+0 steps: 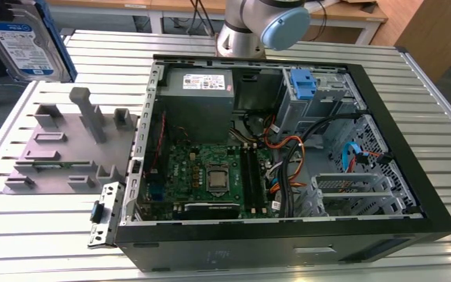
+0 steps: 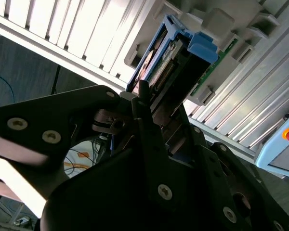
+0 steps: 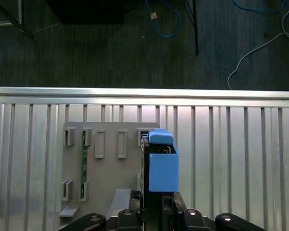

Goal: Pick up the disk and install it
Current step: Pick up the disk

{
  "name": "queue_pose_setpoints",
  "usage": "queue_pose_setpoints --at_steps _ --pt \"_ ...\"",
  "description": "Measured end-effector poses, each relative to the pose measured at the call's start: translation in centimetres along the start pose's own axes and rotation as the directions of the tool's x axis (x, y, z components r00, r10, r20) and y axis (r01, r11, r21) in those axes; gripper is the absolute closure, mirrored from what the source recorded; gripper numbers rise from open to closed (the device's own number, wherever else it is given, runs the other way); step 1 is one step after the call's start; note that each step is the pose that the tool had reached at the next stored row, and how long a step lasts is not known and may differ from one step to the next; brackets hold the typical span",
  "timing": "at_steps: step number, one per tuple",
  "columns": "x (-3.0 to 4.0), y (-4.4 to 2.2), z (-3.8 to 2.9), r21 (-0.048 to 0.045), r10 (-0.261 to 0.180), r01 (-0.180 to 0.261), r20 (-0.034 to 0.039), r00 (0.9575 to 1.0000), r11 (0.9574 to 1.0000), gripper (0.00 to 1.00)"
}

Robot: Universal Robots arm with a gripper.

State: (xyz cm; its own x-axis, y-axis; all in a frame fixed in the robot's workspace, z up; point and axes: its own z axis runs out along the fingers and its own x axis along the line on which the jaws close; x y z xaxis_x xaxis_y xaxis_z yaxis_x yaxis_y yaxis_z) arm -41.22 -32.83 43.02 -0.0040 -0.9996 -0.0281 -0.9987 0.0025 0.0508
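I see my gripper (image 3: 157,211) clamped on the disk (image 1: 23,41), which stands on edge between its fingers, held high over the grey fixture block (image 1: 61,141) at the exterior view's left, apart from the open computer case (image 1: 288,235).

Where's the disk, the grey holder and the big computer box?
Silver-grey disk in blue plastic carrier (image 1: 23,53): exterior view, white label.
Grey plastic holder (image 1: 73,132): exterior view, bare base.
Open black metal computer case (image 1: 249,252): exterior view, outer wall.
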Motion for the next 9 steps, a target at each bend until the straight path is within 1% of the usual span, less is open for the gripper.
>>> queue_pose_setpoints --at_steps 7,9 --pt "0.0 -0.01 -0.04 -0.0001 0.0 0.0 -0.0001 1.0 1.0 0.65" --pt "0.0 0.0 -0.15 -0.0004 0.0 0.0 -0.0003 1.0 1.0 0.65"
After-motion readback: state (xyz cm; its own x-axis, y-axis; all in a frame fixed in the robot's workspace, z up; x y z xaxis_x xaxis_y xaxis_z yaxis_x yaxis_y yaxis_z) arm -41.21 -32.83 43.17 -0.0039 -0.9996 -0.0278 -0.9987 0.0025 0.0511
